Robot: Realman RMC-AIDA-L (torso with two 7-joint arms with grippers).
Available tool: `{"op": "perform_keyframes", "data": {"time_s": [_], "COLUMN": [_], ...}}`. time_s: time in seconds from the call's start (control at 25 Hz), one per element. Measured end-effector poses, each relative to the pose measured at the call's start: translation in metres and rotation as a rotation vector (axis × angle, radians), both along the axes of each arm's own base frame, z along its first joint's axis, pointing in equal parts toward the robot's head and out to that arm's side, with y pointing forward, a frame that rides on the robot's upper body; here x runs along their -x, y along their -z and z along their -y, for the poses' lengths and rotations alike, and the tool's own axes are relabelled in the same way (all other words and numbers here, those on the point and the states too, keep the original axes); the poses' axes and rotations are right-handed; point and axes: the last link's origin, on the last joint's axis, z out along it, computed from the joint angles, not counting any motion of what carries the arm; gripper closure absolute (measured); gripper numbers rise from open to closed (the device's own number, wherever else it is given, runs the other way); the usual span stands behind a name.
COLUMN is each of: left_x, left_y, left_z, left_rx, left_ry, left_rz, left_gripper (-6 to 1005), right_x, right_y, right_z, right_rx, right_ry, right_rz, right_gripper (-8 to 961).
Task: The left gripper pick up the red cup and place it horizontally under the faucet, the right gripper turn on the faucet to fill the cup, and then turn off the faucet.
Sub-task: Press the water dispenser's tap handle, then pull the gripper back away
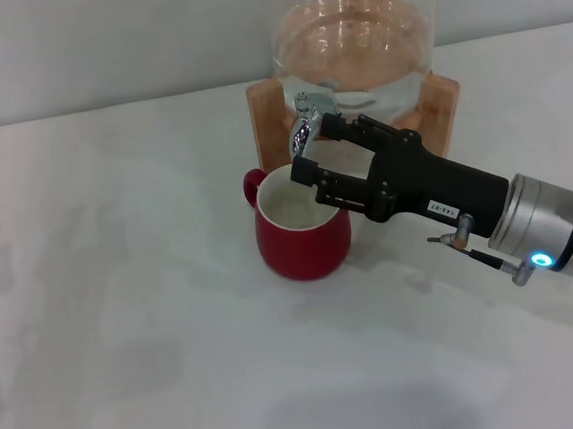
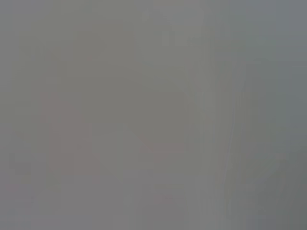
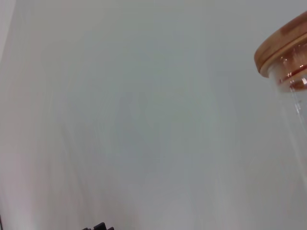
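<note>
The red cup [image 1: 303, 235] is sitting upright on the white table [image 1: 125, 319], right under the faucet [image 1: 307, 115] of the glass dispenser [image 1: 352, 43]. Its little handle is pointing to about ten o'clock. So the cup step looks done, and the faucet step is the one going on now.

The right gripper [image 1: 312, 164] is reaching in from four o'clock, over the cup's rim. Its black fingers are spread apart, with the top one just by the shiny faucet lever. I think the next move is to push or pull that lever gently, without bumping the cup.

I cannot see any water falling, and I cannot tell if the faucet is on. The gripper is hiding part of the cup's inside. The left gripper is not showing anywhere. The right wrist view is showing the wooden lid [image 3: 283, 45], some of the clear glass, a wall and a bit of the black gripper.
</note>
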Motion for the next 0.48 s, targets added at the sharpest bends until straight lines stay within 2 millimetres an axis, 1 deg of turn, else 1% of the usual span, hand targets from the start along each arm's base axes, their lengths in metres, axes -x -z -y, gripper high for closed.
{"op": "perform_keyframes", "data": {"time_s": [0.48], "left_x": [0.0000], "left_y": [0.0000], "left_z": [0.0000], "left_rx": [0.000], "left_ry": [0.000], "left_rz": [0.000], "left_gripper": [577], "right_x": [-0.0051], "right_y": [-0.0074], "right_z": [-0.0035], "right_rx": [-0.033], "right_ry": [0.028], "right_rz": [-0.012], "right_gripper": [129]}}
